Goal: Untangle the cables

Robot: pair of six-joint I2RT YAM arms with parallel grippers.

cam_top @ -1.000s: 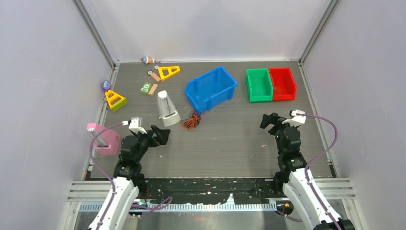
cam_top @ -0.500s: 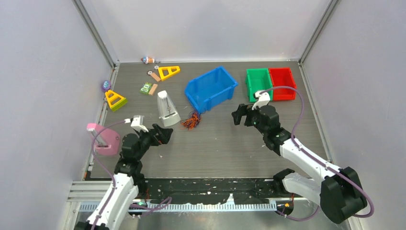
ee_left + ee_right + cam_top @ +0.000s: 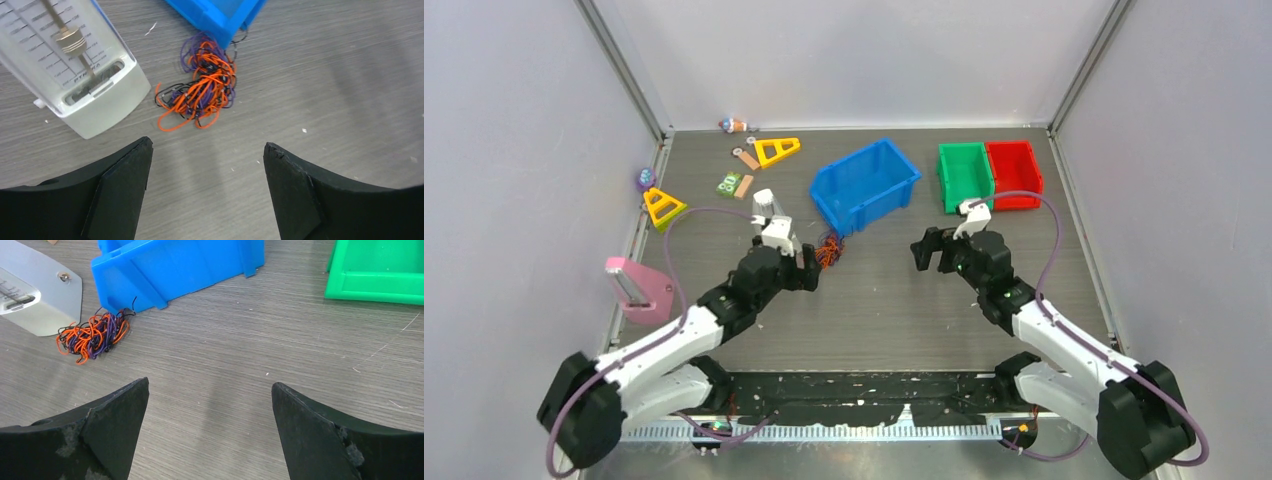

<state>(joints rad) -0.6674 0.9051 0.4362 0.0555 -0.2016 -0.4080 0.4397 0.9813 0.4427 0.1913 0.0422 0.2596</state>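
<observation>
Top view: the cables (image 3: 826, 250) sit clumped at a corner of the blue bin (image 3: 876, 205), 1 o'clock off your left gripper (image 3: 808, 274). Left wrist: jaws spread, empty; clump likely light, limp, snaggy, so pinch the orange loop at its 7 o'clock. Right wrist: right gripper (image 3: 210, 385) spread, empty; clump at 10 o'clock.

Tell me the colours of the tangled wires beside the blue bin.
The cables are orange, purple and black; the left wrist view shows them best.
</observation>
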